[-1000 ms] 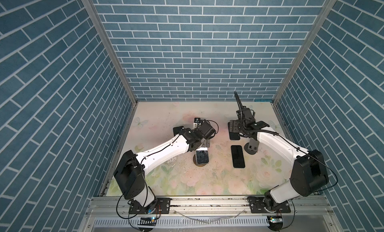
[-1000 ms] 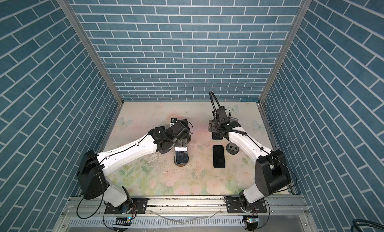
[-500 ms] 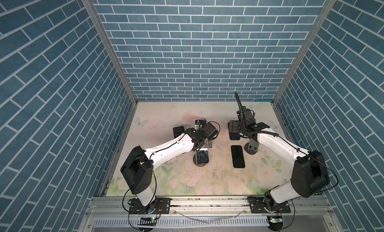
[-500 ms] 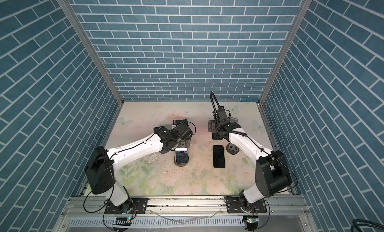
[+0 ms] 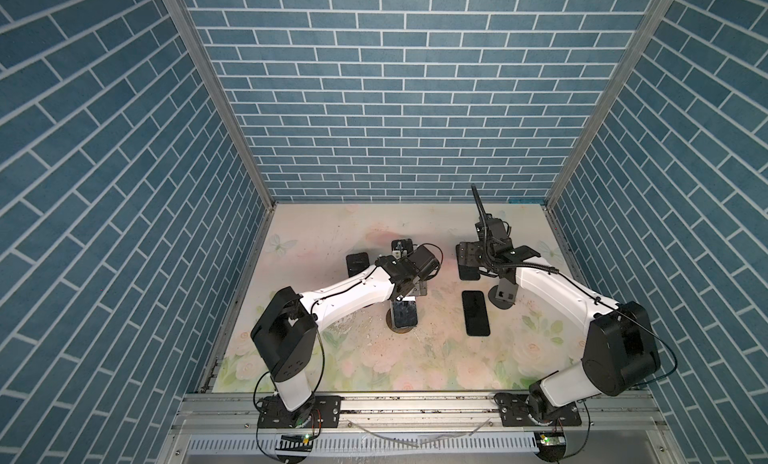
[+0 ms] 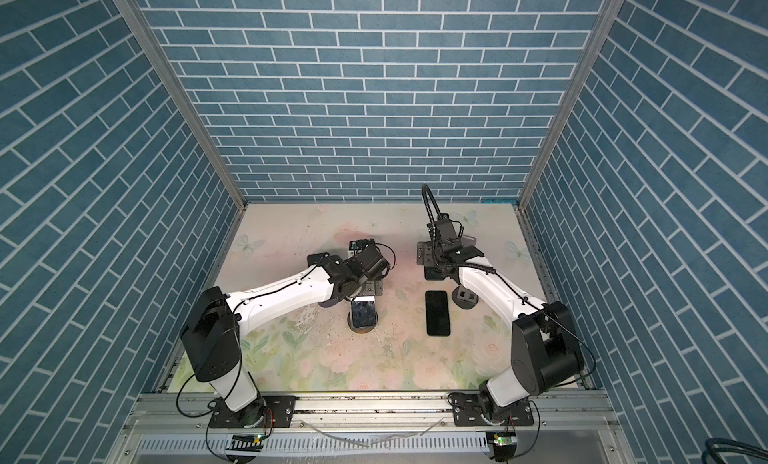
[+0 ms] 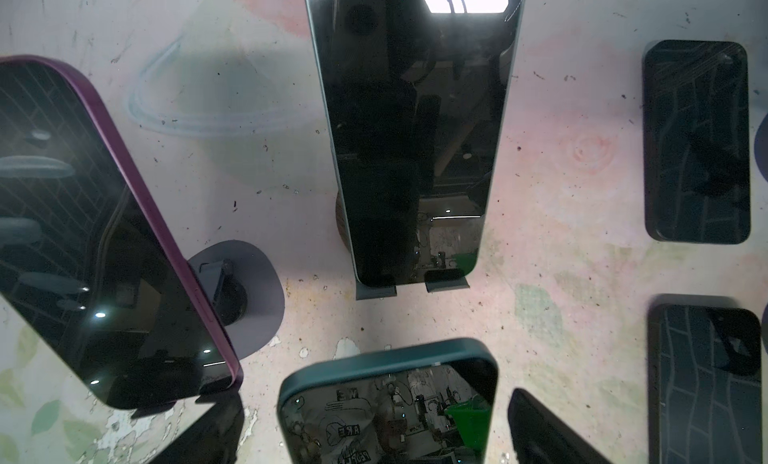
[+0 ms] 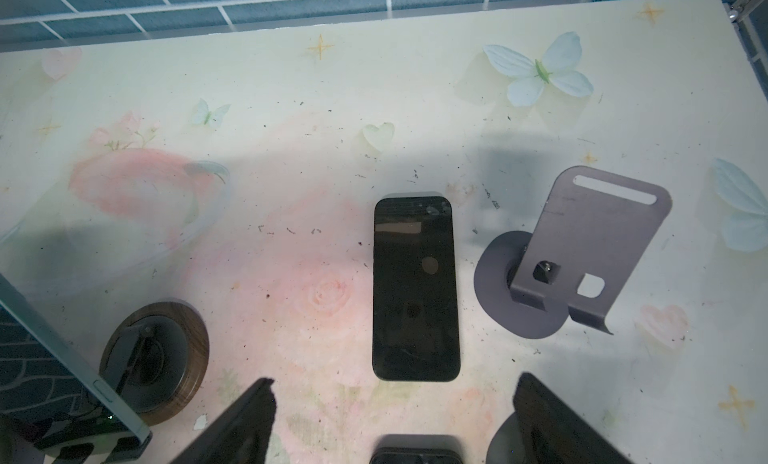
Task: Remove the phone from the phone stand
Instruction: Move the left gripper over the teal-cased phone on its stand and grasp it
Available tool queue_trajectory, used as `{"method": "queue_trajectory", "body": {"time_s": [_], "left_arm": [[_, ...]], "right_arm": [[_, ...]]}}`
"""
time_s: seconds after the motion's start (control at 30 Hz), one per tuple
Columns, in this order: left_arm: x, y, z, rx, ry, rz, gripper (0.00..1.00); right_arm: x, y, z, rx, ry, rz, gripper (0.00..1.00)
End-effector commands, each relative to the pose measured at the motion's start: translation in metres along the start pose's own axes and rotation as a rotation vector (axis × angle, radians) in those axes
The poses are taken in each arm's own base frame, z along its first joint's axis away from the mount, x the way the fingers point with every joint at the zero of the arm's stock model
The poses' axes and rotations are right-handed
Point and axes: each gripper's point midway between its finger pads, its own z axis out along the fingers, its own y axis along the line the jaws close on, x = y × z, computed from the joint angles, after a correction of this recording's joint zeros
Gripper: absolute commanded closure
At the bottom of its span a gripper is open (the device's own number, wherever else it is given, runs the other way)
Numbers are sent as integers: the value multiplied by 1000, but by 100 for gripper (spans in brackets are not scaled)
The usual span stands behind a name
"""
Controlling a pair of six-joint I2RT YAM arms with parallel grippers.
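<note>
The floral-printed tabletop [image 5: 374, 366] held several phones and stands. The left gripper [image 5: 410, 292] hung over the table's middle, and the right gripper [image 5: 468, 258] was well apart from it on the right side. Under the left gripper stood a round wooden phone stand [image 5: 400, 332]. On it leaned the teal-cased phone [image 7: 386, 412], screen up, its top end directly below that gripper. A second wooden stand [image 8: 153, 358] behind it carried a bare, blue-edged phone [image 7: 411, 129]. A purple-cased phone [image 7: 95, 233] leaned on a grey stand [image 7: 257, 308] to one side. A black phone [image 8: 415, 287] lay flat just beside an empty grey metal stand [image 8: 582, 254]. The left fingers [image 7: 540, 433] stood spread wide, one on each side of the teal-cased phone's top corners, with a gap at both and nothing gripped. The right fingers [image 8: 241, 424] were spread too, holding nothing. The only readable writing was reversed lettering mirrored in the teal-cased phone's screen, "ARE" among it.
</note>
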Motion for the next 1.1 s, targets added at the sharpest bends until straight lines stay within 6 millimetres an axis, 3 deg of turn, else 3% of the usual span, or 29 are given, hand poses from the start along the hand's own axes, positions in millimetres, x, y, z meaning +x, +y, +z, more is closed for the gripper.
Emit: {"method": "queue_trajectory", "body": {"time_s": [0.0, 0.37, 0.63, 1.07], "left_arm": [[-5, -4, 1, -10, -20, -13, 1], [-4, 0, 5, -41, -32, -64, 11], [-1, -4, 10, -33, -18, -82, 13], [1, -5, 13, -27, -17, -88, 29]], "right_arm": [[5, -1, -2, -16, 1, -13, 9], [10, -1, 2, -27, 17, -7, 9], [13, -2, 3, -30, 21, -6, 9], [16, -4, 4, -31, 24, -1, 9]]}}
